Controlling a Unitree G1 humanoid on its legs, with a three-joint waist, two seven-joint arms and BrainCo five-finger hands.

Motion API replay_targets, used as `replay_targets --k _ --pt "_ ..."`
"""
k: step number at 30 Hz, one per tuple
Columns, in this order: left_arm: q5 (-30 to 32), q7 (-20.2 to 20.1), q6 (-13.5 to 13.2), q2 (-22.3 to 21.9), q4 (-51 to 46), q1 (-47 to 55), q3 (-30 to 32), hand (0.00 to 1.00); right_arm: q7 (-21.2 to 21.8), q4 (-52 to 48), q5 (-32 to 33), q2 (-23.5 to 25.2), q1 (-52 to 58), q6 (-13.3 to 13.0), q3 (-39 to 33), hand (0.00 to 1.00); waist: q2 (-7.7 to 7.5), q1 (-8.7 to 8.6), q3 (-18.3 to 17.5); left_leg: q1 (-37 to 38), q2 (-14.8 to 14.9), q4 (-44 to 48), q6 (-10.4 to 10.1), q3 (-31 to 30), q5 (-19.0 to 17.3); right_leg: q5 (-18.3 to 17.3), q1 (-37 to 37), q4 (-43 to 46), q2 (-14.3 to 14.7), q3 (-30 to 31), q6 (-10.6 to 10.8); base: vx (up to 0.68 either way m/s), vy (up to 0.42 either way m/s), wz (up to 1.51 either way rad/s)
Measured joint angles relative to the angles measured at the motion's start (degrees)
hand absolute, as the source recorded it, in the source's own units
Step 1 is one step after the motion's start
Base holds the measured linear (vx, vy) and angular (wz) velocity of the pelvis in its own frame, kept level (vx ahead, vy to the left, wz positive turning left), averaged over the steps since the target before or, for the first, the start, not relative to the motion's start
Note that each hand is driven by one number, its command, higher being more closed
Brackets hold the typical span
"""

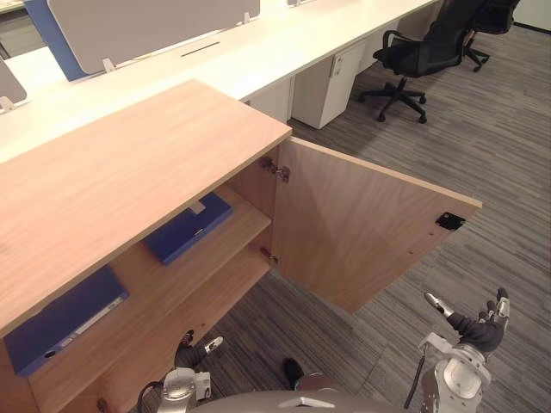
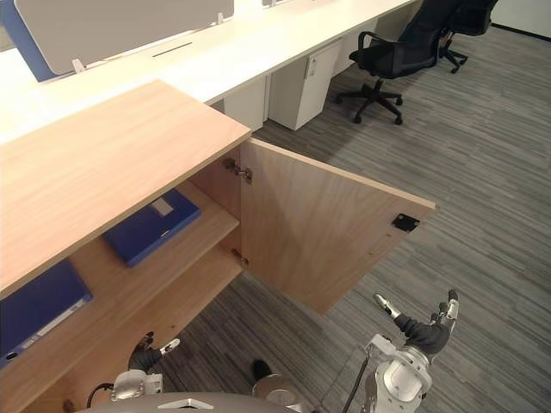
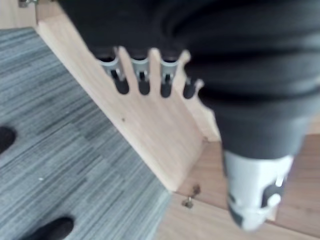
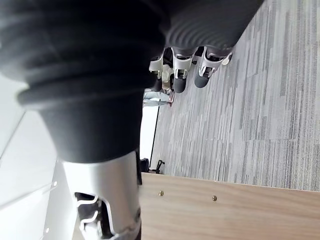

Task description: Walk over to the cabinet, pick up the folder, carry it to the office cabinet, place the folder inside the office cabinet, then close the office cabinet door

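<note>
The wooden office cabinet (image 1: 129,163) stands with its door (image 1: 362,232) swung wide open to the right. On its upper shelf lies a blue folder (image 1: 188,227) flat near the hinges, and a second blue folder (image 1: 65,318) rests further left. My left hand (image 1: 194,351) hangs low in front of the cabinet's lower shelf, fingers (image 3: 142,80) straight and holding nothing. My right hand (image 1: 478,327) is below the door's free edge, fingers spread and empty, a short way off the door.
A long white desk (image 1: 284,52) with grey partition screens (image 1: 146,26) runs behind the cabinet. A white drawer pedestal (image 1: 331,86) and a black office chair (image 1: 422,56) stand to the right on the grey carpet (image 1: 499,155).
</note>
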Motion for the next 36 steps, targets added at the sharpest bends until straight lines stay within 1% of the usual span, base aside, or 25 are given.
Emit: replay_targets --k 3,4,6,7,8,9,11,13,14,16,18,21,22,25,26,30,32,36 --pt "-0.4 -0.1 0.0 0.1 0.0 0.0 0.0 0.00 0.1 4.7 2.4 -2.5 -1.5 0.0 -0.9 0.00 0.22 0.65 0.3 -0.3 0.3 -0.1 0.0 -0.5 0.0 0.1 0.0 -0.1 0.0 -1.3 0.1 0.03 -0.029 0.09" --pt "-0.4 -0.2 0.0 0.3 0.0 0.0 0.0 0.00 0.2 6.7 3.6 -4.0 -2.4 0.0 -1.0 0.00 0.43 0.88 0.3 -0.6 0.3 -0.1 0.0 -0.9 0.0 0.1 -0.2 -0.2 -0.1 -1.6 0.1 0.04 -0.020 0.16" --pt "-0.4 -0.3 0.0 0.6 0.2 0.2 -0.5 0.00 0.8 10.4 4.2 -6.5 -4.6 0.0 -1.7 0.00 0.72 0.71 0.3 -1.6 0.2 -0.1 0.1 -2.1 0.1 0.2 -0.3 -0.3 -0.6 -2.8 0.3 0.04 -0.013 0.25" --pt "-0.4 -0.4 -0.1 0.7 0.2 0.1 -0.9 0.00 1.0 12.8 4.3 -7.9 -5.8 0.1 -2.1 0.00 0.89 0.89 0.3 -1.9 0.0 -0.2 0.1 -2.6 0.1 0.2 -0.4 -0.4 -0.8 -3.2 0.4 0.04 -0.010 0.32" --pt "-0.4 -0.8 -0.1 0.9 0.2 0.1 -1.2 0.00 1.6 16.2 4.9 -10.1 -7.6 0.1 -2.4 0.00 1.20 0.89 0.5 -2.0 -0.1 -0.5 0.1 -3.5 0.3 0.3 0.0 -0.6 -1.1 -4.6 0.4 0.03 -0.006 0.29" --pt "-0.4 -1.5 -0.1 1.4 0.5 0.1 -1.6 0.00 2.0 19.1 5.7 -12.3 -9.1 0.2 -2.4 0.00 1.50 0.96 0.4 -1.9 -0.5 -1.3 0.2 -4.0 0.6 0.3 0.1 -0.7 -1.3 -5.5 0.4 0.02 -0.010 0.28" --pt "-0.4 -1.7 -0.1 2.5 0.7 0.1 -2.2 0.00 3.3 22.9 6.1 -15.3 -11.1 0.3 -2.5 0.00 2.02 0.92 0.6 -2.0 -1.3 -2.5 0.3 -5.6 1.4 0.3 0.6 -1.2 -2.0 -7.0 0.4 0.01 -0.007 0.33" --pt "-0.4 -1.8 -0.2 3.9 1.0 0.2 -3.3 0.00 4.2 27.0 6.7 -17.6 -13.0 0.4 -3.9 0.00 2.46 1.07 0.6 -2.0 -2.0 -3.9 0.5 -7.1 2.3 0.3 1.1 -1.8 -2.6 -8.3 0.5 -0.01 0.000 0.38" --pt "-0.4 -1.8 -0.3 4.2 1.3 0.2 -3.3 0.00 4.3 27.9 7.1 -18.0 -13.6 0.4 -4.4 0.00 2.57 1.05 0.6 -2.1 -2.1 -4.0 0.5 -7.6 2.3 0.4 1.2 -2.0 -2.7 -8.7 0.5 -0.04 -0.011 0.36" --pt "-0.4 -1.8 -0.4 5.0 2.1 0.5 -3.7 0.00 4.4 31.4 8.0 -20.4 -15.4 0.4 -4.7 0.00 2.88 1.03 0.8 -3.0 -2.7 -4.1 0.8 -8.9 2.6 0.8 1.3 -2.9 -3.1 -9.6 0.8 -0.05 -0.020 0.26" --pt "-0.4 -1.9 -0.5 5.3 3.1 0.5 -4.4 0.00 4.4 32.5 8.6 -21.8 -16.4 0.4 -4.9 0.00 3.32 0.98 1.1 -3.4 -3.1 -4.2 1.0 -9.4 2.7 1.2 1.3 -3.5 -3.6 -9.8 1.0 -0.06 0.004 0.12" --pt "-0.5 -2.3 -0.5 6.0 3.5 1.0 -5.5 0.00 4.6 35.6 9.4 -24.3 -17.7 0.5 -7.0 0.00 3.70 0.95 1.2 -4.1 -4.1 -4.7 1.6 -10.4 3.1 2.0 1.4 -4.7 -4.6 -10.7 1.3 -0.08 0.008 0.15" --pt "-0.5 -2.5 -0.5 6.2 3.7 1.1 -5.6 0.00 5.2 36.6 9.4 -25.4 -17.7 0.6 -7.4 0.00 3.73 0.97 1.2 -4.2 -4.6 -5.3 1.9 -10.9 3.5 2.2 1.4 -5.0 -4.9 -10.9 1.5 -0.08 0.003 0.14" --pt "-0.5 -2.6 -0.5 6.5 4.0 1.4 -5.7 0.00 5.4 37.3 9.4 -27.0 -18.1 0.6 -7.4 0.00 3.67 0.90 1.3 -4.2 -5.2 -6.1 2.0 -11.3 3.9 2.7 1.4 -5.6 -5.3 -11.0 1.6 -0.09 -0.005 0.04" --pt "-0.4 -2.7 -0.6 6.8 5.1 1.5 -6.3 0.00 5.6 38.6 10.4 -28.2 -19.0 0.6 -7.4 0.00 3.68 0.78 1.3 -4.3 -5.5 -6.1 2.0 -11.5 3.9 2.9 1.4 -6.0 -5.6 -11.0 1.8 -0.08 -0.016 -0.01" --pt "-0.4 -2.7 -0.7 7.4 5.2 1.7 -7.6 0.00 6.0 40.9 10.9 -30.1 -20.0 0.6 -7.4 0.00 3.63 0.72 1.3 -5.1 -6.2 -6.3 2.4 -12.9 4.2 3.9 1.4 -7.5 -6.2 -11.3 2.0 -0.08 -0.021 0.04" --pt "-0.4 -2.9 -0.9 8.3 5.2 1.7 -8.5 0.00 7.5 42.7 11.0 -31.7 -21.0 0.7 -6.9 0.00 3.68 0.71 1.3 -5.1 -6.5 -6.4 2.5 -13.2 4.3 4.2 1.5 -7.9 -6.4 -11.4 2.1 -0.08 -0.035 0.00" --pt "-0.4 -4.0 -1.4 9.3 5.2 1.7 -10.1 0.00 9.5 43.9 11.0 -35.6 -22.3 1.0 -3.0 0.00 3.71 0.48 1.3 -5.4 -7.3 -7.3 3.2 -15.0 4.8 5.1 1.6 -9.2 -7.0 -11.6 2.4 -0.06 -0.026 0.04"
